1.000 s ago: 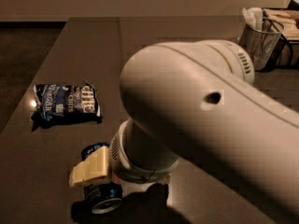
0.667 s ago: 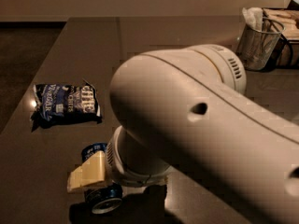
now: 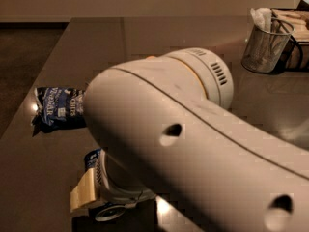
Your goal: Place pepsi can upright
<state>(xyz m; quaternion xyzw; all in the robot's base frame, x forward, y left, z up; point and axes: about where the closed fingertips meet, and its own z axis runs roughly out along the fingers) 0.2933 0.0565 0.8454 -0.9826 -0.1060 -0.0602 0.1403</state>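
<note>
The pepsi can [image 3: 92, 159] lies on its side on the dark table [image 3: 159, 37] at the lower left. Only a strip of its dark-blue body and one silver end show. My gripper [image 3: 88, 196] is down at the can, with a beige pad across it. My large white arm fills the middle and right of the view and hides most of the can and the gripper.
A flat crinkled blue chip bag [image 3: 57, 108] lies left of the arm, near the table's left edge. A wire mesh cup [image 3: 264, 47] with napkins and a dark basket [image 3: 294, 37] stand at the back right. The floor drops away on the left.
My arm's white elbow has swung left and toward the camera and now hides more of the table and chip bag. The can and gripper have stayed in about the same spot.
</note>
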